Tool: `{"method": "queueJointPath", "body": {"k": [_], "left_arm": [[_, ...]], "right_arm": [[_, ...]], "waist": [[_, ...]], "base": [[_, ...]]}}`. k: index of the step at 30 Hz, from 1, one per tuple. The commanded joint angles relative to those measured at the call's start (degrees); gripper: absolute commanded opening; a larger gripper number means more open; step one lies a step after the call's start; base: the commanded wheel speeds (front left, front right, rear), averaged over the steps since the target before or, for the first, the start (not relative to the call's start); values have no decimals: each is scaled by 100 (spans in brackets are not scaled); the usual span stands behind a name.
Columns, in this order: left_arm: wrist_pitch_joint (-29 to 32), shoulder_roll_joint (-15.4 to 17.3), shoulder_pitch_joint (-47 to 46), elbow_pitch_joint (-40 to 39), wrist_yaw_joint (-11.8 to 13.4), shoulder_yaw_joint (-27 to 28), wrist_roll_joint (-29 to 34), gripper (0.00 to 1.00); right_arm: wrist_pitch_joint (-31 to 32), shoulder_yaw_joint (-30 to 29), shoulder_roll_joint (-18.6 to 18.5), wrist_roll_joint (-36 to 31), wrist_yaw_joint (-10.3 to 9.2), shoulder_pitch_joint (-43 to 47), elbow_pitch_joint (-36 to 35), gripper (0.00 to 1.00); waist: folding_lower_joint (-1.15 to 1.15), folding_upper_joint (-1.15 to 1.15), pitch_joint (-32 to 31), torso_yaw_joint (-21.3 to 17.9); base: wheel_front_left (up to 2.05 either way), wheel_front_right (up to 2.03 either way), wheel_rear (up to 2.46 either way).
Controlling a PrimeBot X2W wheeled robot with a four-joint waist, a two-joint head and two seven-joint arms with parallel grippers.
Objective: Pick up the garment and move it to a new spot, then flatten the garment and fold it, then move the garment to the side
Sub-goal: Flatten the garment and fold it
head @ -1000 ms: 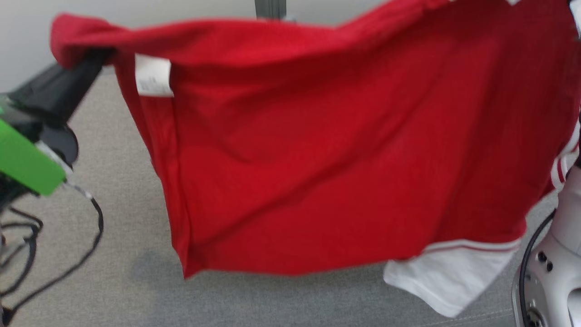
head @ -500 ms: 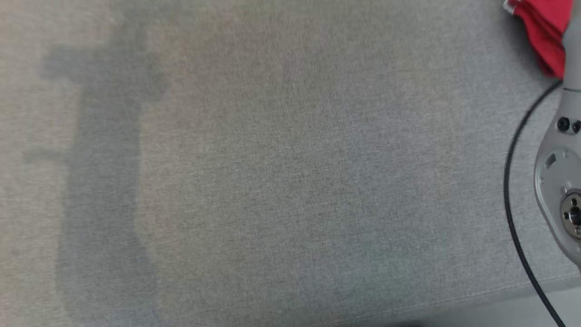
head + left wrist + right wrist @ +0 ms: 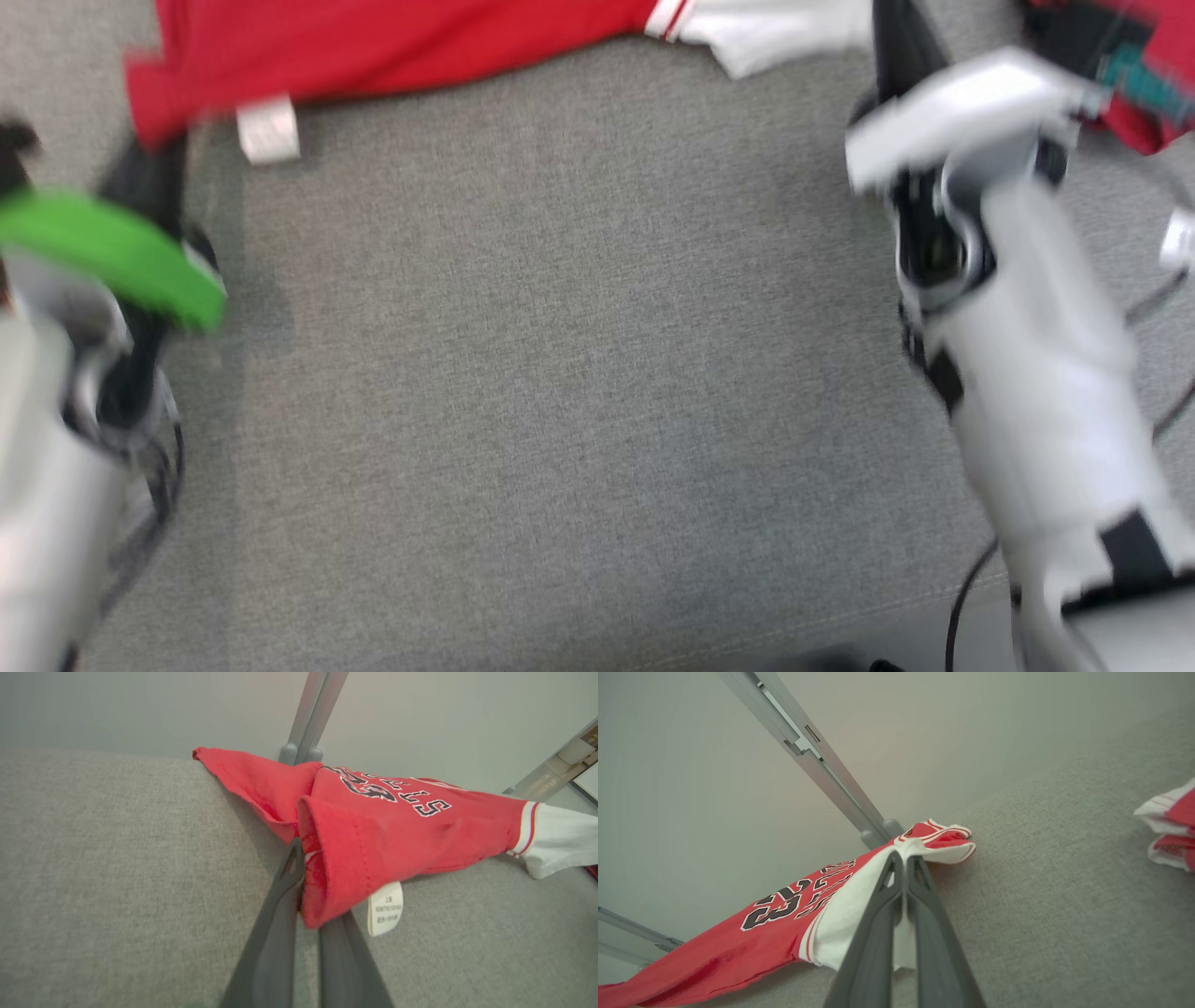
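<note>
Jaws of both grippers are clenched on the garment [image 3: 397, 830], one at each end. Left gripper [image 3: 301, 877] pinches a red hem corner, cloth folded over its tips, with the white label [image 3: 385, 907] hanging just beside them. Right gripper [image 3: 903, 858] pinches white sleeve cloth, with a red-and-white trimmed edge bunched just past its tips. Garment is a red jersey with white sleeves, black lettering and the number 23 on the upper face. It is drawn out lengthwise between the two grippers and sags onto the grey cloth-covered bench [image 3: 579, 373] in between. It lies along the far edge of the bench, close to the pale wall, at the foot of a grey metal post [image 3: 313, 714]. Head view is motion-blurred: garment [image 3: 392, 42] runs across the top of that view, label [image 3: 268, 131] below its left end. Left gripper [image 3: 149, 187] is at upper left, right gripper [image 3: 896, 37] at upper right. Green band [image 3: 112, 252] sits on the left arm. A second heap of red-and-white cloth [image 3: 1171, 826] lies on the bench, well apart from the garment, to the right of the right gripper. Black cable [image 3: 962, 597] trails near the right arm's base.
</note>
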Motion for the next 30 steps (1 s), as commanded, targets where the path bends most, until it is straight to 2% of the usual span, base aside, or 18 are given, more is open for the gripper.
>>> {"method": "queueJointPath", "body": {"k": [1, 5, 8, 13, 17, 22, 30], "left_arm": [[-116, 134, 439, -130, 1, -48, -125, 0], [-407, 315, 1684, -472, 1, -178, -313, 0], [-584, 308, 2450, -711, 97, -237, -380, 0], [-593, 180, 3821, -1440, 389, -368, -705, 0], [-741, 60, 4800, -2192, 673, -340, -1029, 0], [-792, -55, 5301, -2819, 865, -303, -1278, 0], [-485, -113, 4875, -2903, 928, -315, -1431, 0]], "right_arm": [[3, -39, -52, 46, -1, 479, -267, 0], [249, -177, -142, 124, -1, 2001, -1277, 0], [497, -503, -169, 140, -5, 3097, -2040, 0], [1196, -1094, -98, 17, -6, 4903, -3251, 0], [1656, -1461, -46, -26, -5, 5972, -3943, 0], [1833, -1671, -24, 89, -5, 6430, -4310, 0], [2016, -1586, -20, 7, -5, 5992, -4282, 0]], "waist": [[-1, 0, -576, 127], [-1, 0, -1098, 229], [-1, 0, -1493, 322], [-1, 0, -2021, 400], [-1, 0, -2084, 421], [-1, 0, -1988, 482], [-1, 0, -1840, 543]], "base": [[0, 0, 0], [0, 0, 0], [0, 0, 0], [0, 0, 0], [0, 0, 0], [0, 0, 0], [0, 0, 0]]}}
